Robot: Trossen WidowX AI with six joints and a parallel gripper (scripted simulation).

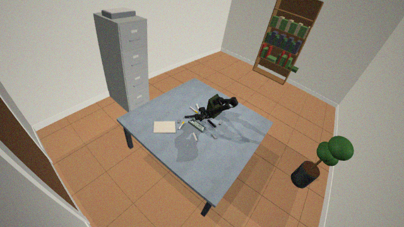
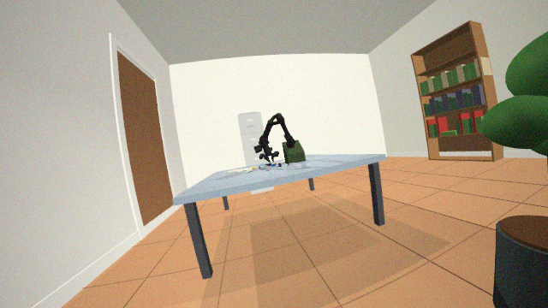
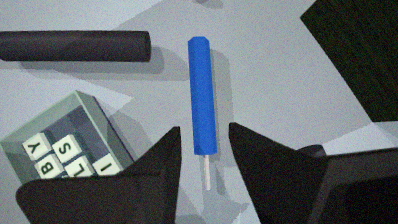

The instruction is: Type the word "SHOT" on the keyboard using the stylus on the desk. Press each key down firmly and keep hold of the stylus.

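Note:
A blue stylus (image 3: 202, 95) with a thin pale tip lies on the desk in the middle of the wrist view; the arm hides it in the top view. My gripper (image 3: 204, 131) (image 2: 271, 161) is open above it, with one fingertip to each side of the lower part of its blue body and gaps on both sides. The fingers hold nothing. The keyboard (image 1: 196, 125) (image 3: 45, 112) has a grey-green case and pale keys. In the wrist view it is at the lower left, showing Y, S, B, L and I; the left finger covers the rest.
A black cylinder (image 3: 80, 46) (image 1: 211, 123) lies near the keyboard. The dark green arm base (image 3: 360, 55) (image 2: 294, 152) stands on the other side of the stylus. A beige pad (image 1: 164, 127), a white-and-yellow stick (image 1: 181, 125) and a pale stick (image 1: 195, 137) also lie on the desk (image 1: 221, 170).

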